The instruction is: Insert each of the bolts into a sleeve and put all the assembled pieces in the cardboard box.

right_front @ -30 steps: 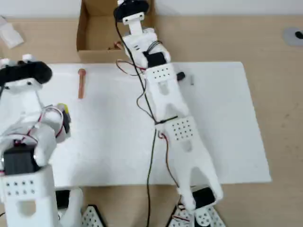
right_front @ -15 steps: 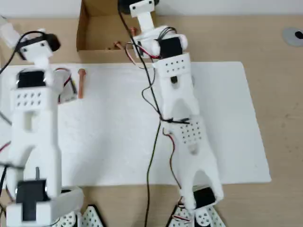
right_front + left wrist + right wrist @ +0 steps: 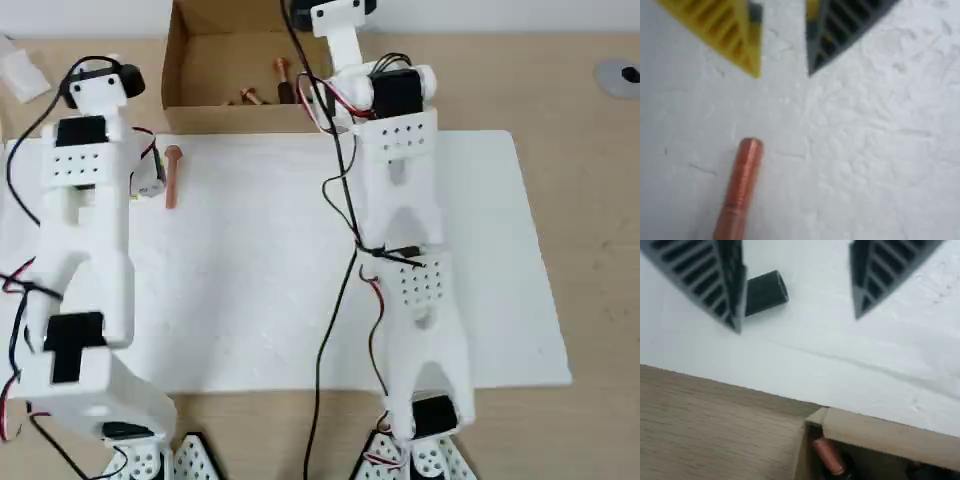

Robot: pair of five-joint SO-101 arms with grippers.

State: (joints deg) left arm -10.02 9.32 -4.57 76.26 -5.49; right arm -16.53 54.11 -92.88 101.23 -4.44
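A copper bolt lies on the white mat near its far left edge. My left gripper sits just beside it. In the left wrist view that gripper is open, and the bolt lies a little off its tips. My right gripper hangs open over the mat's far edge, with a short black sleeve lying by one finger. The cardboard box stands behind the mat and holds assembled pieces. A box corner with a copper piece inside is in the right wrist view.
The right arm stretches across the middle of the mat and covers the sleeve from above. A small white object lies at the far left of the wooden table and a grey disc at the far right.
The left arm has shifted a little closer to the bolt. The right arm has shifted right, from the box edge to above the sleeve.
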